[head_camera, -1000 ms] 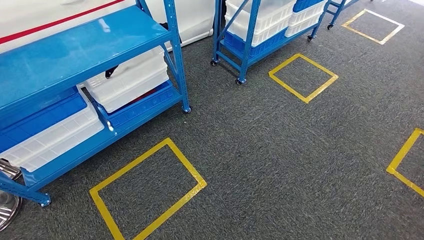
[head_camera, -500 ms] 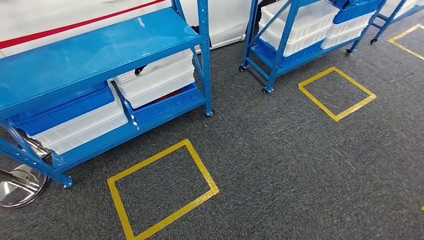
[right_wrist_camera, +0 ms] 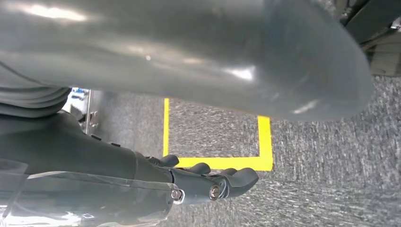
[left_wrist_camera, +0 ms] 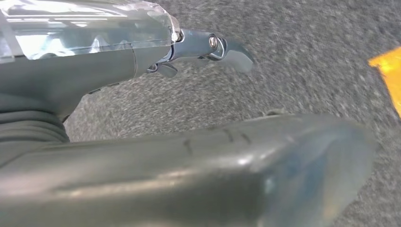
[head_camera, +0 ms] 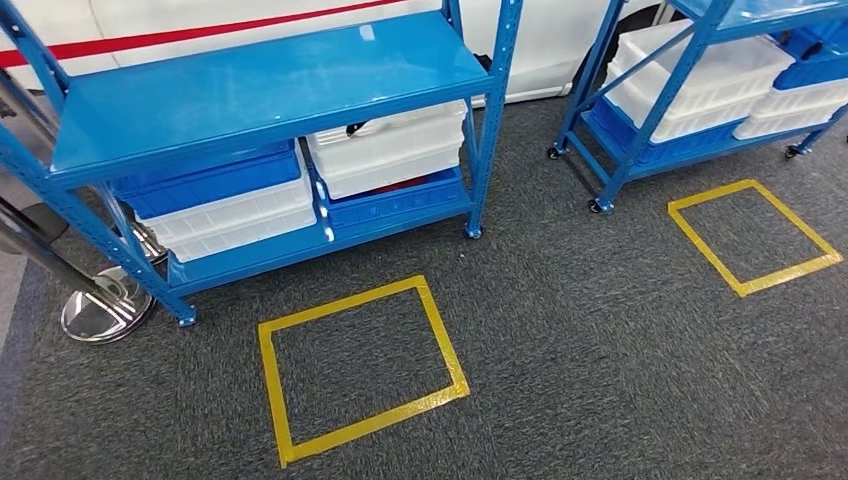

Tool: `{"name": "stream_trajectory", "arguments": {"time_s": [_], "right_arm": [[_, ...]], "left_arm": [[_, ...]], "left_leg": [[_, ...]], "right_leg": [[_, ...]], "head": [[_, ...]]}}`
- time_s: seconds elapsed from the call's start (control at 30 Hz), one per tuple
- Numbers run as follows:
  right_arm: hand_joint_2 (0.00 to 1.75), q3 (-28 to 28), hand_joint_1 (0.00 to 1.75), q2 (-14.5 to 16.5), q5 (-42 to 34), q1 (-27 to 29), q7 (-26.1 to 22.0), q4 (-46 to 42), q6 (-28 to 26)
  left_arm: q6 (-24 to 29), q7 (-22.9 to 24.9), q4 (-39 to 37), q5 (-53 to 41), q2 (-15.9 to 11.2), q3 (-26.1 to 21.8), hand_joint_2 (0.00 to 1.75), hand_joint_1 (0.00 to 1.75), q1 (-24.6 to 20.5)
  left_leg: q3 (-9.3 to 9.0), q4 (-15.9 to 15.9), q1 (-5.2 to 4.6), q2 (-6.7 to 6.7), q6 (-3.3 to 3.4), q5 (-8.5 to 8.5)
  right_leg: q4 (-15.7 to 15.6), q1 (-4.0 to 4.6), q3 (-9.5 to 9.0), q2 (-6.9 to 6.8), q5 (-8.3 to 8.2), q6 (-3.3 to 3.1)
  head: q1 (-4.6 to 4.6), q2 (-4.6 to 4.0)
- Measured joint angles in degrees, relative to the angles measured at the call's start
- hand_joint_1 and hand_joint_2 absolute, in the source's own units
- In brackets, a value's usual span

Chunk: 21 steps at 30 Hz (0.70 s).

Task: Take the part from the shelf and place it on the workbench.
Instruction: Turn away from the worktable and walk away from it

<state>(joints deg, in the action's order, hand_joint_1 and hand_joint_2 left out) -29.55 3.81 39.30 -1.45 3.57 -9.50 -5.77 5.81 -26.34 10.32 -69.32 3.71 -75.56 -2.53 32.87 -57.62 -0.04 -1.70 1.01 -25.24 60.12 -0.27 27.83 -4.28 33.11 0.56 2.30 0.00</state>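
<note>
Seemingly mid-task, both the left hand (left_wrist_camera: 208,49) and right hand (right_wrist_camera: 208,182) hang empty, fingers loosely apart, facing the shelf (head_camera: 270,85) at the frame's upper left, no workbench visible.

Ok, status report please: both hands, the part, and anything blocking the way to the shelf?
Left hand and right hand empty, fingers loosely extended. Part not identifiable; blue shelf ahead, holding white bins. Carpet with yellow tape square before it, unobstructed.

I see my right hand (right_wrist_camera: 142,175) empty, fingers (right_wrist_camera: 236,179) loosely extended over grey carpet (right_wrist_camera: 331,189), yellow tape square (right_wrist_camera: 217,162) mid-frame.
</note>
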Motion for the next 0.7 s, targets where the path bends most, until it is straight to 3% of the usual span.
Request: {"name": "stream_trajectory", "arguments": {"time_s": [0.07, 0.1, 0.13, 0.17, 0.2, 0.23, 0.3, 0.37, 0.43, 0.5, 0.53, 0.57, 0.63, 0.67, 0.7], "right_arm": [[0.00, 0.0, 0.00, 0.0, 0.0, 0.1, 0.1, 0.0, 0.2], [0.00, 0.0, 0.00, 0.0, 0.1, 0.2, 0.2, 0.0, 0.2], [0.00, 0.0, 0.00, 0.0, 0.1, 0.2, 0.3, 0.0, 0.3], [0.00, 0.0, 0.00, 0.0, 0.2, 0.2, 0.5, 0.0, 0.4], [0.00, 0.0, 0.00, -0.1, 0.1, 0.2, 0.6, 0.0, 0.4], [0.00, 0.0, 0.00, -0.1, -0.1, 0.3, 0.6, 0.0, 0.4], [0.00, -0.1, 0.00, -0.2, -0.9, 0.4, 0.6, 0.0, 0.2], [0.00, -0.4, 0.00, -0.2, -1.6, 0.2, 0.5, 0.0, -0.4], [0.00, -0.6, 0.00, -0.2, -2.0, -0.2, 0.5, -0.1, -1.0], [0.00, -0.9, 0.00, -0.2, -2.1, -0.2, 0.5, -0.1, -1.4], [0.00, -1.1, 0.00, -0.2, -2.2, 0.0, 0.5, -0.1, -1.5], [0.00, -1.2, 0.00, -0.2, -2.2, 0.2, 0.5, -0.1, -1.6], [0.00, -1.4, 0.00, -0.2, -2.2, 0.5, 0.5, -0.1, -1.5], [0.00, -1.5, 0.00, -0.2, -2.3, 0.6, 0.5, -0.1, -1.5], [0.00, -1.5, 0.00, -0.2, -2.3, 0.6, 0.5, -0.1, -1.4]], "left_arm": [[0.0, 0.2, 0.0, 0.1, 0.0, 0.0, 0.00, 0.00, -0.2], [0.0, 0.3, 0.0, 0.1, 0.0, 0.0, 0.00, 0.00, -0.3], [0.0, 0.4, 0.0, 0.2, 0.1, 0.0, 0.00, 0.00, -0.4], [-0.1, 0.5, 0.0, 0.3, 0.1, 0.0, 0.00, 0.00, -0.4], [-0.4, 0.5, 0.0, 0.4, 0.1, 0.0, 0.00, 0.00, -0.4], [-0.7, 0.5, 0.0, 0.5, 0.1, 0.0, 0.00, 0.00, -0.4], [-1.3, 0.4, -0.1, 0.8, 0.1, -0.1, 0.00, 0.00, -0.4], [-1.7, 0.2, -0.1, 1.2, 0.2, -0.2, 0.00, 0.00, -0.3], [-2.0, 0.0, -0.1, 1.3, 0.1, -0.2, 0.00, 0.00, -0.1], [-2.3, -0.2, -0.2, 1.2, 0.2, -0.2, 0.00, 0.00, 0.1], [-2.3, -0.2, -0.2, 1.2, 0.2, -0.2, 0.00, 0.00, 0.0], [-2.4, -0.3, -0.2, 1.1, 0.2, -0.2, 0.00, 0.00, -0.1], [-2.5, -0.3, -0.2, 1.0, 0.2, -0.2, 0.00, 0.00, -0.3], [-2.5, -0.3, -0.2, 1.0, 0.2, -0.2, 0.00, 0.00, -0.2], [-2.5, -0.3, -0.2, 1.0, 0.2, -0.2, 0.00, 0.00, -0.1]], "left_leg": [[-0.16, 0.2, 0.22, 1.29, 0.38, 0.10], [-0.15, 0.2, 0.23, 2.03, 0.47, 0.09], [-0.20, 0.2, 0.22, 2.85, 0.49, 0.05], [-0.30, 0.1, 0.22, 3.70, 0.47, 0.00], [-0.45, 0.1, 0.24, 4.54, 0.40, -0.07], [-0.65, 0.0, 0.27, 5.40, 0.27, -0.17], [-0.76, -0.2, 0.28, 6.79, -0.18, -0.48], [-0.55, -0.3, 0.23, 7.68, -0.83, -0.86], [-0.56, -0.2, 0.26, 8.08, -1.55, -1.18], [-0.09, -1.9, 0.28, 6.30, -2.11, -2.22], [1.05, -4.5, 0.32, 4.85, -2.36, -3.53], [2.95, -8.3, 0.39, 3.40, -2.61, -5.26], [7.35, -16.0, 0.59, 2.22, -3.02, -7.97], [8.61, -17.7, 0.63, 2.10, -3.08, -7.81], [8.71, -17.0, 0.64, 2.06, -3.02, -6.37]], "right_leg": [[6.7, -0.22, 3.49, 3.07, 3.39, 0.24], [10.6, -0.30, 5.75, 3.67, 4.85, 0.32], [13.4, -0.39, 7.59, 3.93, 5.38, 0.40], [14.3, -0.46, 8.55, 4.05, 4.68, 0.43], [13.1, -0.52, 8.51, 4.18, 2.92, 0.42], [9.8, -0.60, 7.40, 4.61, 0.24, 0.33], [2.2, -0.72, 4.64, 6.78, -3.76, 0.10], [-1.1, -0.62, 3.54, 8.14, -4.68, -0.28], [-1.4, -0.53, 3.32, 7.50, -4.56, -1.01], [-1.8, -0.71, 2.58, 6.78, -4.49, -1.85], [-2.0, -0.80, 2.17, 6.35, -4.40, -2.17], [-2.1, -0.73, 1.81, 5.91, -4.15, -2.36], [-2.1, -0.55, 1.15, 5.17, -3.48, -2.47], [-2.1, -0.50, 0.72, 4.92, -3.08, -2.42], [-2.1, -0.46, 0.15, 4.76, -2.62, -2.35]], "head": [[0.00, 0.00], [0.00, 0.00], [0.00, 0.00], [0.00, 0.00], [0.00, 0.00], [0.00, 0.00], [-0.01, 0.00], [-0.01, 0.00], [0.00, 0.00], [0.01, 0.00], [0.01, 0.00], [0.02, 0.00], [0.02, 0.00], [0.02, 0.00], [0.02, 0.00]]}}
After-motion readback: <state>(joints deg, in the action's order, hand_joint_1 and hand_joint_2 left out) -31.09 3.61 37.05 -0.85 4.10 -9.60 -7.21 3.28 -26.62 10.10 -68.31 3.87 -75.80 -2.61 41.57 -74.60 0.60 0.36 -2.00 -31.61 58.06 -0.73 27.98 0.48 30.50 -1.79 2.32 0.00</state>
